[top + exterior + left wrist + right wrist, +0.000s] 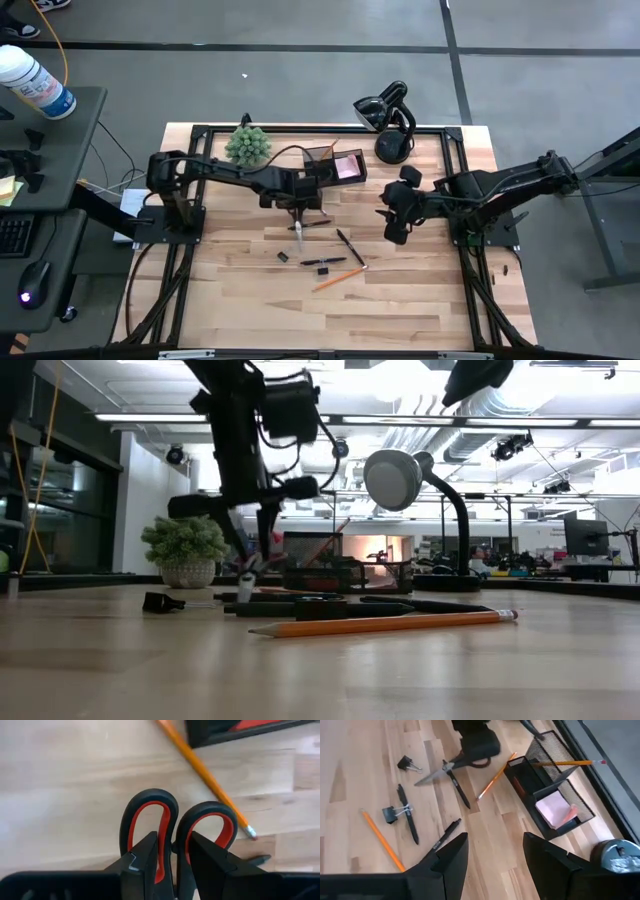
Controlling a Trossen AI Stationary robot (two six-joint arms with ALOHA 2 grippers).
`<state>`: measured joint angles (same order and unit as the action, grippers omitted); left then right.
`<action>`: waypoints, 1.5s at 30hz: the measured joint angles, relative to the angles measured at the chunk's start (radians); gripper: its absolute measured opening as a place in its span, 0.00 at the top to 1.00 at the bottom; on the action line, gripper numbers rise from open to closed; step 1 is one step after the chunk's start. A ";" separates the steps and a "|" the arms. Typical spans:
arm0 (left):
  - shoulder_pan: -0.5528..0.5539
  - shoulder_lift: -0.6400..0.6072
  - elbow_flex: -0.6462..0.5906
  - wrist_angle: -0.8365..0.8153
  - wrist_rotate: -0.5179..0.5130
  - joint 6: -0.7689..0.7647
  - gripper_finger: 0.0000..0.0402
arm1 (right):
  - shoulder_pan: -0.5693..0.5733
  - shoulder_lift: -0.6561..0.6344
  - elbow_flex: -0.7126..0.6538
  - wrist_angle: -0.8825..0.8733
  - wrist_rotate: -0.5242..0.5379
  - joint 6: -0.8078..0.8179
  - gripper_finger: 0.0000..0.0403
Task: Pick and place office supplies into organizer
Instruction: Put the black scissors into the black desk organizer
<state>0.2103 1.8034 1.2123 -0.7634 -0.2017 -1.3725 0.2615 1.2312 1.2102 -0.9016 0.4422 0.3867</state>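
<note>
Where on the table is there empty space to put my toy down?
The bare wood along the near edge, below the orange pencil, is free, and so is the left side beside the plant. The middle is crowded: pens and clips lie there, below the organizer.

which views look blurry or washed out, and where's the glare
Low view: ceiling lights blow out to white, the left claw is a backlit silhouette, and the near pencil is sharper than the room behind. Left wrist view: the scissors and pencil look soft. Right wrist view: mild blur toward the organizer. High view: even light, no strong glare.
</note>
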 joint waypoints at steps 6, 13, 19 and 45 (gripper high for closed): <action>0.000 -0.074 0.000 -0.003 -0.061 0.088 0.77 | 0.000 0.000 0.000 -0.047 0.021 0.032 0.54; -0.001 -0.155 0.000 0.044 -0.109 0.113 0.77 | 0.000 0.000 0.000 -0.052 0.022 0.050 0.54; -0.001 -0.225 0.000 0.111 -0.216 0.146 0.77 | 0.000 0.000 0.000 -0.051 0.022 0.050 0.54; 0.040 -0.264 0.000 0.422 -0.873 0.407 0.77 | 0.000 0.000 0.000 -0.039 0.015 0.084 0.54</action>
<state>0.2503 1.5394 1.2125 -0.3412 -1.0744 -0.9657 0.2615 1.2312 1.2102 -0.9409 0.4576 0.4709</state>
